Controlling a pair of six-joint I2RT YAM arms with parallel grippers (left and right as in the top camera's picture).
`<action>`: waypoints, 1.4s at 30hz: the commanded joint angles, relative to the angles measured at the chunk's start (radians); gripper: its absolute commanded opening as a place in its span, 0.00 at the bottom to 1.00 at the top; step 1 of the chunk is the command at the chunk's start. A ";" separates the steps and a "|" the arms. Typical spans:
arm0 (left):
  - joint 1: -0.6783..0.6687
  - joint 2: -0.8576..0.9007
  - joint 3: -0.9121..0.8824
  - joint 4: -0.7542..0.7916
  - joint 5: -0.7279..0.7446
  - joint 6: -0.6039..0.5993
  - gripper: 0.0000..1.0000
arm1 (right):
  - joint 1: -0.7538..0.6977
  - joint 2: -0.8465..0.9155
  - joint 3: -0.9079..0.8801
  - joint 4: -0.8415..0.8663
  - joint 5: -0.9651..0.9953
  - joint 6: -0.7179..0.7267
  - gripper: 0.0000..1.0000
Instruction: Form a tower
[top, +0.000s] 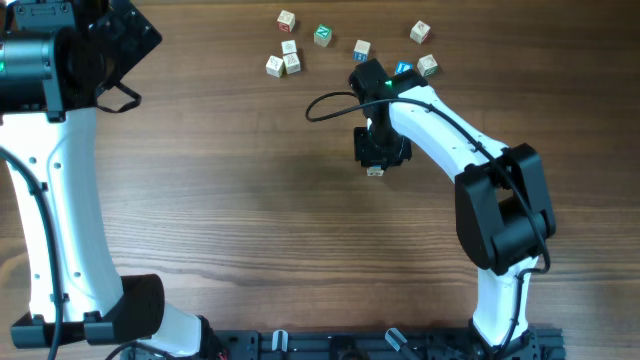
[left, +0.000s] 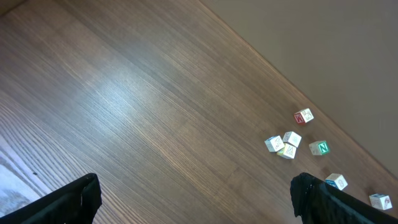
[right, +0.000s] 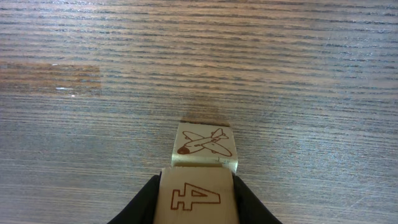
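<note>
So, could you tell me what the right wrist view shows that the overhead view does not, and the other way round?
Only the right wrist view shows the prints: the cube marked 4 clamped between the fingers of the right gripper, and the airplane cube directly beneath it. Only the overhead view shows the loose cubes scattered near the far edge, and the left arm. Both show the wooden table and the right gripper closed on a cube, though from overhead only a sliver of cube peeks out beneath it.
</note>
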 joint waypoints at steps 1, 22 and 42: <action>0.005 -0.018 0.010 0.002 -0.016 -0.014 1.00 | 0.001 -0.027 -0.005 -0.013 0.006 0.024 0.27; 0.005 -0.018 0.010 0.002 -0.016 -0.014 1.00 | 0.001 -0.027 0.003 -0.006 0.021 0.047 0.34; 0.005 -0.018 0.010 0.002 -0.016 -0.014 1.00 | 0.001 -0.027 0.003 -0.013 0.021 0.068 0.55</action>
